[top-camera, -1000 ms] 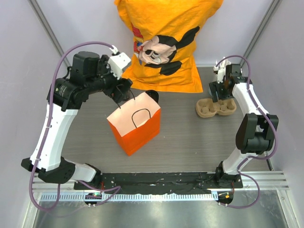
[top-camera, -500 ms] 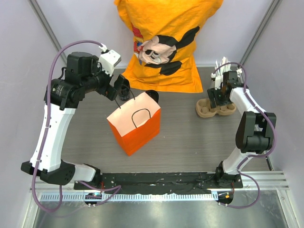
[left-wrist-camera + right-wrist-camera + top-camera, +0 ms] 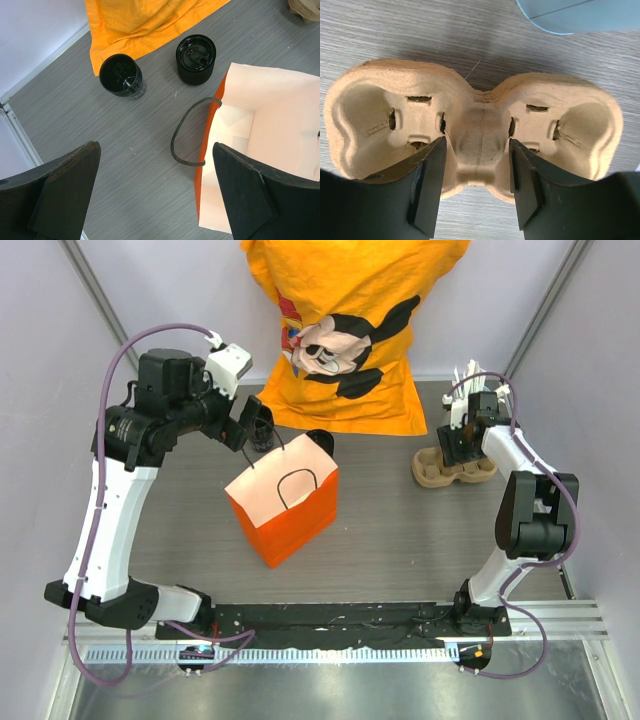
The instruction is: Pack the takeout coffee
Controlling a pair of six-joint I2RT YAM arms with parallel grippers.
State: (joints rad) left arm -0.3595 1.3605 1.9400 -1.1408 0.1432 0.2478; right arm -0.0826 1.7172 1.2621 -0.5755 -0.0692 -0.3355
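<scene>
The left end effector [image 3: 256, 426] hangs spread wide and empty over the bench [image 3: 400, 530], near the bag's far left corner. From above it partly hides the coffee cup. The left wrist view shows that cup [image 3: 121, 76], open-topped and upright on the bench at the hem of the orange shirt [image 3: 135, 20], apart from the bag. Right of it stands a ribbed black stack [image 3: 196, 59], just beyond the bag's far rim. The orange paper bag [image 3: 285, 505] stands open-mouthed mid-bench, with open bench near it and to its right; its inside shows only pale paper. Near the right bench edge lies a cardboard cup tray [image 3: 455, 468], both hollows showing bare pulp. The right end effector [image 3: 477, 182] straddles the tray's middle ridge at a narrow gap; whether its fingers press the ridge cannot be told.
</scene>
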